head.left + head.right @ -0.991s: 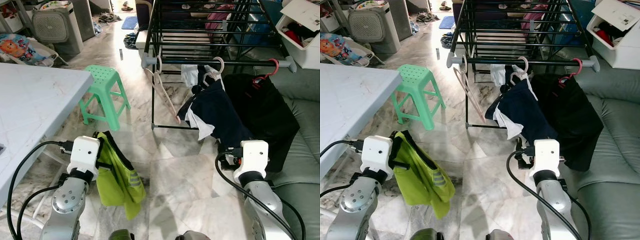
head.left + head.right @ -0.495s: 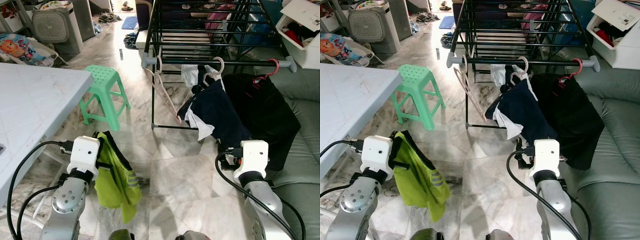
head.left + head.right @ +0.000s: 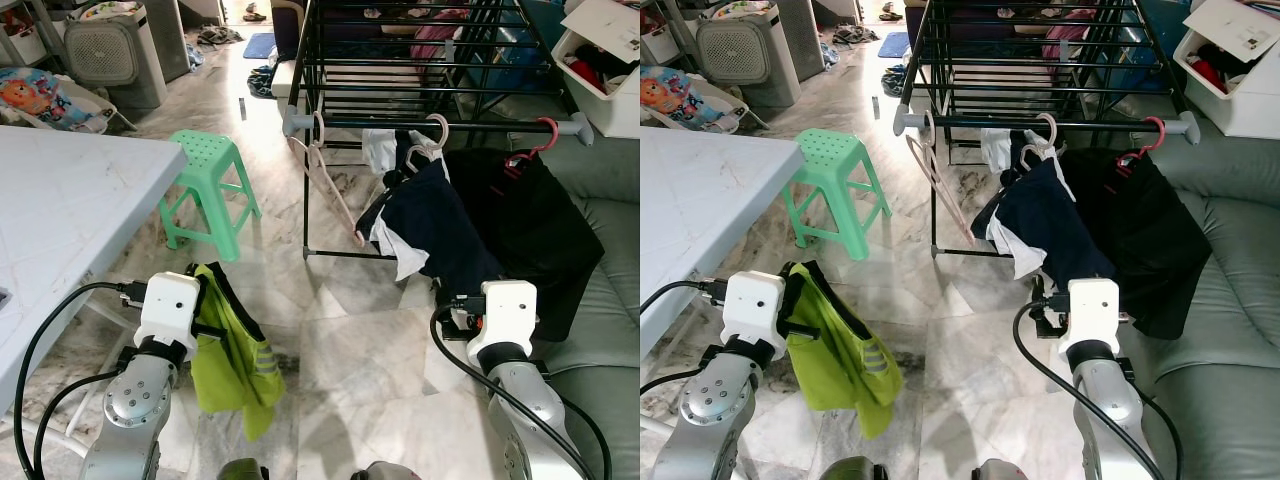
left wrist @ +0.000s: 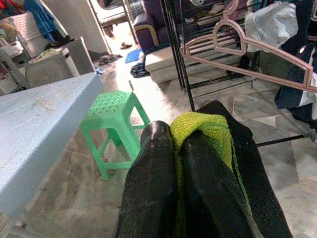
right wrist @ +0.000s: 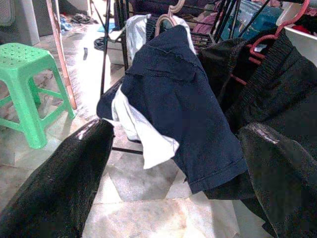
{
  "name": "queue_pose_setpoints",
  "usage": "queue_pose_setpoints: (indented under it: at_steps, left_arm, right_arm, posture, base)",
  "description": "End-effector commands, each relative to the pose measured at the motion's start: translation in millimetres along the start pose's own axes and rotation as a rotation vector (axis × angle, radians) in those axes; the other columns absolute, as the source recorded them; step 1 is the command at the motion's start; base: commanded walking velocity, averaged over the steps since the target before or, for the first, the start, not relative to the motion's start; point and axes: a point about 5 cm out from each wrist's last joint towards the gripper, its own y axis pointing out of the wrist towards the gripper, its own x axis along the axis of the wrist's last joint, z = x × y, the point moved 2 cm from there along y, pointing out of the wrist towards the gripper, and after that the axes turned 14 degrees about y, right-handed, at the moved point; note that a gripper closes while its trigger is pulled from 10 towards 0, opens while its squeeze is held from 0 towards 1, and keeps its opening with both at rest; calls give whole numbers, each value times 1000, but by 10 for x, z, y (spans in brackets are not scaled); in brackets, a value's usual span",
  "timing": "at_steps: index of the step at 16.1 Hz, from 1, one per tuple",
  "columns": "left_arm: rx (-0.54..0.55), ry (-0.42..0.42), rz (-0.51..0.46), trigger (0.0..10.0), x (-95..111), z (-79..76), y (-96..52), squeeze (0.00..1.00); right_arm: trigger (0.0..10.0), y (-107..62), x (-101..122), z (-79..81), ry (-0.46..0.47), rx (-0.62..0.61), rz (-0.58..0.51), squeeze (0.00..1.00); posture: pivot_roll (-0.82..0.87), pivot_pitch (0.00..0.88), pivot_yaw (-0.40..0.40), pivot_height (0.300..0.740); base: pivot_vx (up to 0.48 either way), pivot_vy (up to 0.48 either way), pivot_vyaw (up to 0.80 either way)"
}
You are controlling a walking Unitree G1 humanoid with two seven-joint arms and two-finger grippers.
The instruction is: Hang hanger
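Far left of the frame: a pale blue table [image 3: 60,210]. Upper left: a grey laundry basket [image 3: 105,50] on the marble floor [image 3: 350,340]. Left of centre: a green stool [image 3: 205,190], standing just right of the table's corner.

Lower left: left gripper [image 4: 181,163], fingers pressed together and pinching a yellow-green garment [image 3: 235,350] with black trim, which hangs below it toward the floor, just in front of the stool.

Upper centre: a black drying rack [image 3: 420,70] with a black, grey-capped rail [image 3: 440,125] across its front. At the rail's left end, an empty pink hanger [image 3: 325,175], hooked on and tilted down to the right. Further right on the rail, a navy garment [image 3: 430,225] with white lining on a pale hanger [image 3: 430,135], then a black garment [image 3: 525,225] on a red hanger [image 3: 535,140], the two touching.

Lower right: right gripper [image 5: 173,158], fingers spread wide with nothing between them, pointed at the navy garment and near it. Right edge: a grey-green sofa [image 3: 600,330]. Upper right corner: a white bin [image 3: 600,70] of clothes.
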Motion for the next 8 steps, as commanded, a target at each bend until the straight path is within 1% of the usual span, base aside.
queue_pose_setpoints:
  at_steps: [1, 4, 5, 8]
  left_arm:
    - [37, 30, -64, 10000, 203, 47, 269, 0]
    - [50, 46, -69, 10000, 231, 104, 261, 0]
    - [58, 48, -65, 10000, 223, 126, 252, 0]
    - [40, 45, -41, 10000, 141, 80, 188, 0]
  right_arm:
    - [10000, 237, 80, 212, 11, 68, -47, 0]
    - [10000, 269, 165, 236, -10, 86, -72, 0]
    - [10000, 269, 181, 234, -14, 88, -75, 0]
    - [10000, 223, 180, 183, -32, 83, -66, 0]
  posture:
    - [47, 39, 13, 740]
    - [65, 50, 14, 740]
    - [52, 68, 7, 740]
    - [30, 60, 6, 740]
  base:
    - [0, 0, 0]
    - [0, 0, 0]
    - [0, 0, 0]
    - [0, 0, 0]
